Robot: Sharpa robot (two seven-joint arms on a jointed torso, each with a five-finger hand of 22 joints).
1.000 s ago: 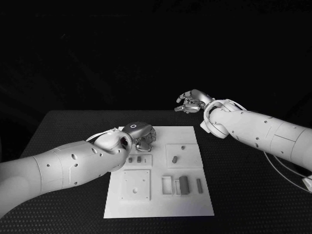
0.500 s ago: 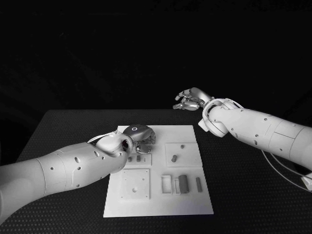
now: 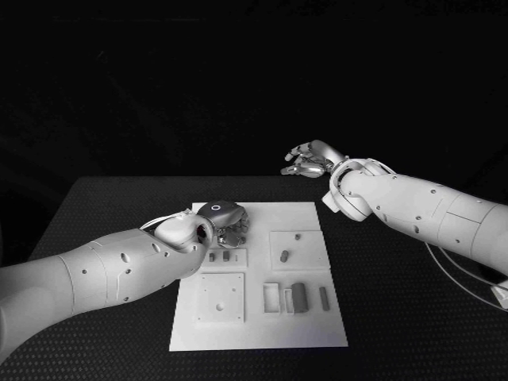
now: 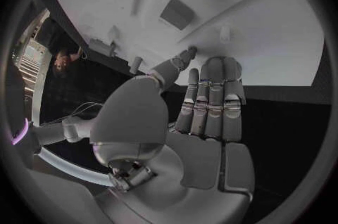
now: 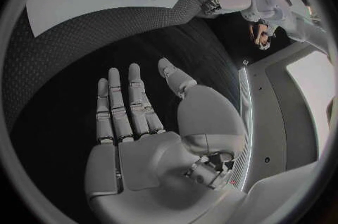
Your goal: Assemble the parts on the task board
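White task board (image 3: 311,333) carries small stiff parts (image 3: 300,298); we judge them light, best pinched at their long sides. Our left hand (image 3: 225,222) rests there, fingers extended, empty; our right hand (image 3: 308,161) waits far, open, empty.

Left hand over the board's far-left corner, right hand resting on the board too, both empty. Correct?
Not quite. The right hand is off the task board, raised beyond its far edge, as the head view shows. The left hand is over the far-left corner; both are empty.
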